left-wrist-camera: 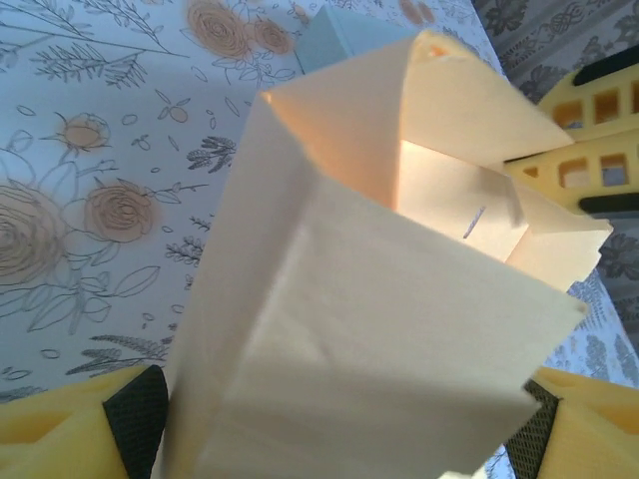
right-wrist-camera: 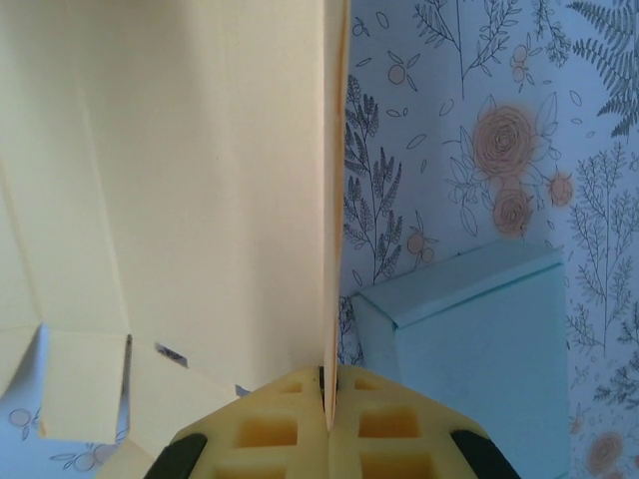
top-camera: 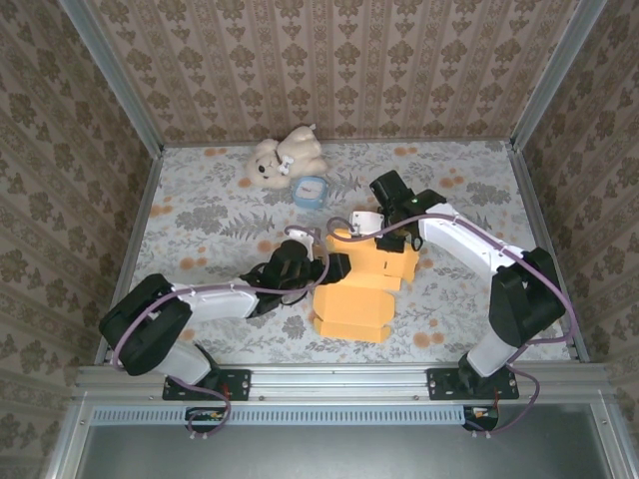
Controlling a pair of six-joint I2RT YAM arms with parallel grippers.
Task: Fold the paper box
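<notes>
Right gripper (right-wrist-camera: 327, 387): fingers pinched shut on thin upright flap of box (top-camera: 361, 289), flap edge running straight into closed tips.
Left gripper (left-wrist-camera: 329, 429): fingers spread wide, one either side of box's near wall; whether they press on it, cannot tell.
Box: orange paper, part-folded, mid-table (top-camera: 200, 230), between both grippers; left one at its left side, right one at its far edge.
Blue block (top-camera: 311, 191): just beyond box.
Teddy bear (top-camera: 285, 155): near back wall.
</notes>
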